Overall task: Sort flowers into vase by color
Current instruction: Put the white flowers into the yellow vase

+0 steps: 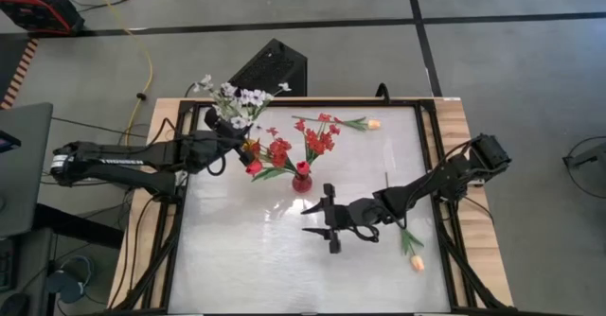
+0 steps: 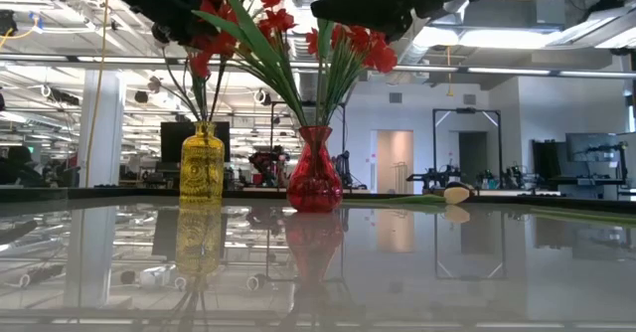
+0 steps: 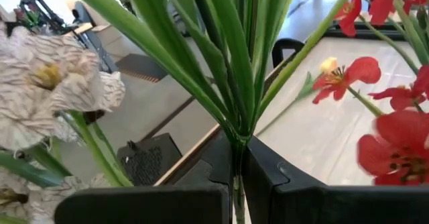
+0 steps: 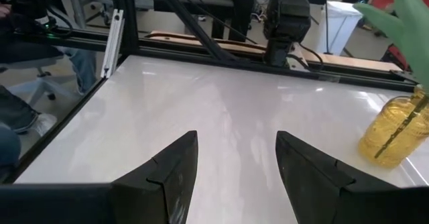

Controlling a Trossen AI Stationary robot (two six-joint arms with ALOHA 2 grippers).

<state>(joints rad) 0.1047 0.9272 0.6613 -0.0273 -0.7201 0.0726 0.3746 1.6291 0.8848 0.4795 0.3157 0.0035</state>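
Left gripper (image 3: 236, 184) pinches green-stemmed white flowers (image 1: 254, 166) upright just beside the red vase (image 1: 301, 181), so it is the nearer arm, while the right gripper (image 1: 327, 226), fingers spread and empty, hovers mid-table with a peach tulip (image 1: 417, 262) lying near it.

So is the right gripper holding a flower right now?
No, the right gripper is open with only bare table between its fingers; the yellow vase stands off to one side.
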